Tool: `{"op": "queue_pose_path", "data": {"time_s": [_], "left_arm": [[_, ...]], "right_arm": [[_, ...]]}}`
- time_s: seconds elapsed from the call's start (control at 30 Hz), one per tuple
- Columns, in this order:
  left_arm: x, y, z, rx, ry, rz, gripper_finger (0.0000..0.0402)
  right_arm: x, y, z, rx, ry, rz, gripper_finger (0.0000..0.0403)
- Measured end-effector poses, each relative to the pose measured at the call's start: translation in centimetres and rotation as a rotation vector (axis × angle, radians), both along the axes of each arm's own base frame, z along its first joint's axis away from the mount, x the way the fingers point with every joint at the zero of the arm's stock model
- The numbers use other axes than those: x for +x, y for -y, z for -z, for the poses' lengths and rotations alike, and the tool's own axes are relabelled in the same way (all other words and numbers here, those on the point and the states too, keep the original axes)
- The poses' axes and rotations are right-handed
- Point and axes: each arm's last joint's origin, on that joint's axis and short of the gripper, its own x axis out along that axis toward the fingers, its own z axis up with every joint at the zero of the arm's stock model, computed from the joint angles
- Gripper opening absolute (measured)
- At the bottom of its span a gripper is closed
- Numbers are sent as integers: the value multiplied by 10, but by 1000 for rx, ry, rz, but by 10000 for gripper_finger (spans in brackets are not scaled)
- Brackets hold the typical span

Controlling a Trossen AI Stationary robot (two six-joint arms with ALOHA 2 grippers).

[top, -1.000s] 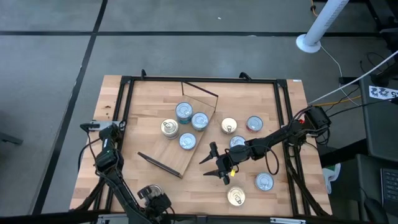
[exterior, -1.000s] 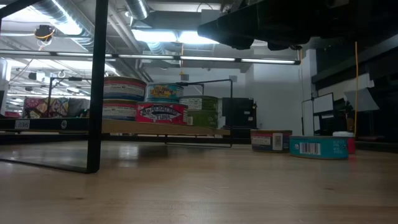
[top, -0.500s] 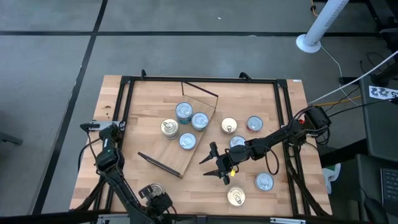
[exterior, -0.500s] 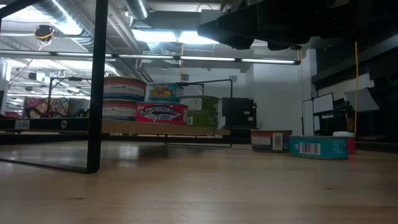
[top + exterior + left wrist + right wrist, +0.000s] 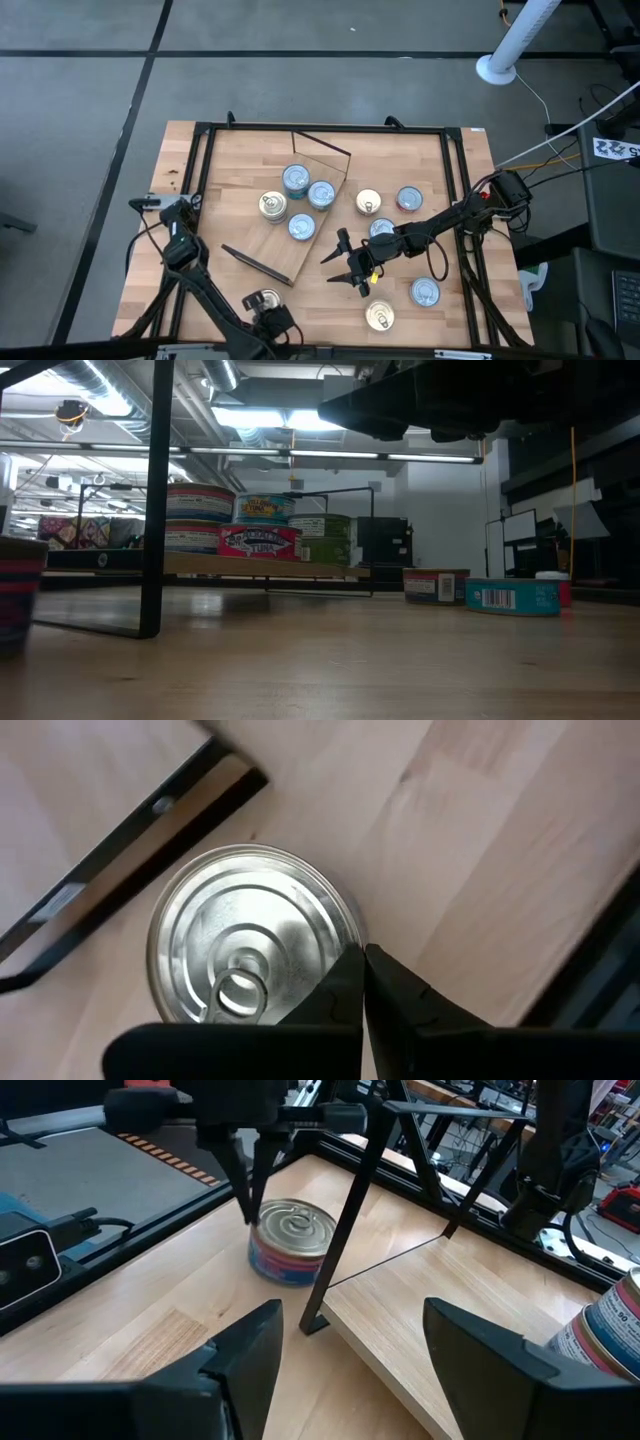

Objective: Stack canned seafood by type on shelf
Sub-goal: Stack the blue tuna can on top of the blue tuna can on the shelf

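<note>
So the thing that just changed: the left gripper [image 5: 262, 304] has slid along the near edge of the slatted wooden table [image 5: 440, 160] towards the middle, and the silver-lidded round tin with the pull tab and blue-red label [image 5: 266, 299] has come along with it. In the low view that tin [image 5: 18, 592] now pokes in at the left edge, where a moment ago there was only bare wood. Up close, the left gripper's fingers [image 5: 345, 982] are clenched tight together right at the tin's rim [image 5: 250, 935]. I honestly can't tell if they've nipped the lip or are just pressed against it. The tin itself sits flat on the table, just beside the near corner of the shelf, which is the flat plywood board with thin dark metal frame bars [image 5: 268, 245]. At least six tins are already on that board, several of them stacked per the low view. The right gripper [image 5: 340, 264] hasn't budged: it hangs by the shelf's right-hand edge with its jaws spread wide and nothing between them, pointing across the board at that same tin [image 5: 292, 1238]. My read is that the left arm is bringing this one closer so it can go onto the shelf. Five more tins wait loose on the table to the right.
</note>
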Motion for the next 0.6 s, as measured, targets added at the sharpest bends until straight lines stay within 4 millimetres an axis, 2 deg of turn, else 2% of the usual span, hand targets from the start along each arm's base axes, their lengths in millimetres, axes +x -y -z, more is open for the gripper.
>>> {"op": "queue_pose_path", "data": {"time_s": [0.23,0.6], "left_arm": [[10,-3,-6,-18,34,20,0],[32,-7,-7,-82,113,67,1]], "right_arm": [[-1,0,2,-9,-18,0,241],[-4,1,14,-231,-70,-74,241]]}}
